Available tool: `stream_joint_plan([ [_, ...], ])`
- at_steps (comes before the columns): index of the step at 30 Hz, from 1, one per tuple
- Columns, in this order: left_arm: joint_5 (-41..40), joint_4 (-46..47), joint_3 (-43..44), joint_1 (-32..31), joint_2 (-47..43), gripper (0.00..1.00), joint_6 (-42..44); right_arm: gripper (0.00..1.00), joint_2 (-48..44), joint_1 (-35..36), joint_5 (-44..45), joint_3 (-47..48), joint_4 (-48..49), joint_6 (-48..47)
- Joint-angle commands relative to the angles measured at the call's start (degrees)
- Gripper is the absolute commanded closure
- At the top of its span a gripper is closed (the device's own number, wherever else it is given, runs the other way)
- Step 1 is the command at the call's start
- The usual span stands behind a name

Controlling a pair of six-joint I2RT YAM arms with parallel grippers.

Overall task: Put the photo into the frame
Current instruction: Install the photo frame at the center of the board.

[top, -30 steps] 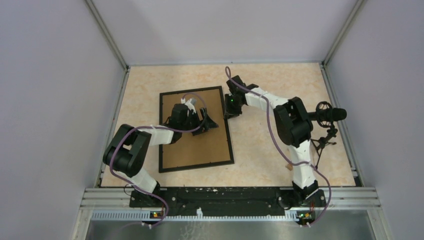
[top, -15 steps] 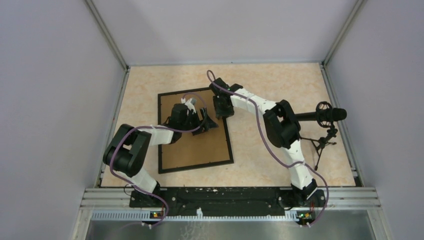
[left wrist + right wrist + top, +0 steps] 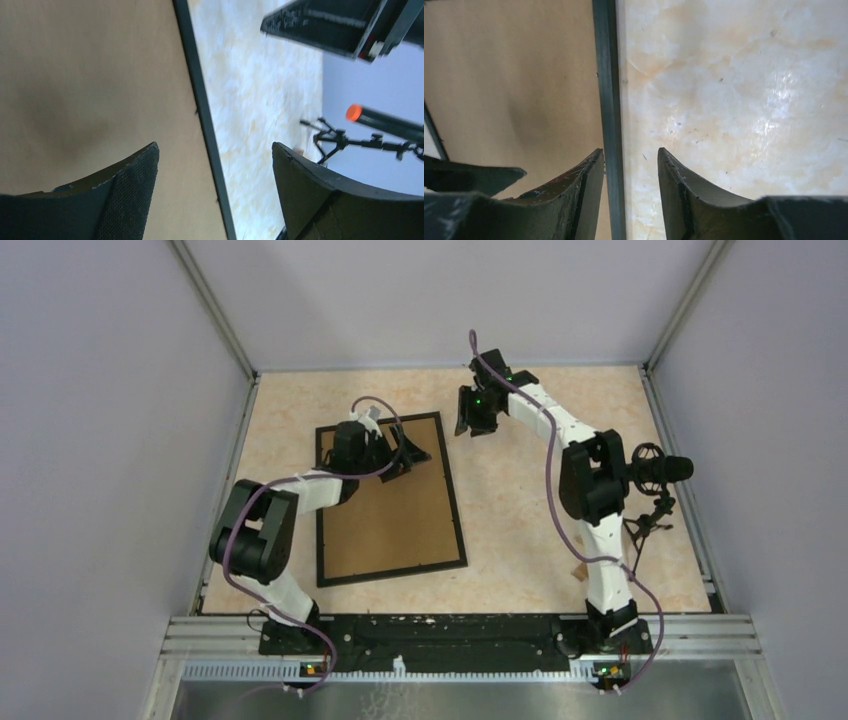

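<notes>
The frame lies flat on the table, left of centre, with its brown panel facing up. The left gripper hovers over the frame's far right corner, jaws spread wide, grasping nothing. The right gripper hangs near the table's far edge, just beside that corner, jaws parted and empty.

Soft, even light from overhead. I see a faint shadow on the frame, glare on the table right of it, and blur in my left wrist view.
</notes>
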Motion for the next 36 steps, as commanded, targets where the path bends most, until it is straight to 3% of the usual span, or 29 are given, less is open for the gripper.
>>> stream_joint_plan([
  [1,-0.91,3.73,6.24,1.88,4.58,0.13,-0.88,0.57,3.05,0.54,-4.59,7.62,0.49,-0.99],
  [8,-1.48,5.68,7.96,3.07,10.02,0.14,1.63,0.6,11.45,0.19,-6.45,18.86,-1.78,-1.69],
  [28,-4.24,5.67,5.58,3.09,12.93,0.14,2.2,0.73,18.65,-0.33,-7.55,18.56,0.74,-3.27],
  [36,-3.71,6.66,5.1,3.09,12.92,0.14,2.0,0.71,19.52,-1.29,-8.18,18.41,1.19,-1.96],
])
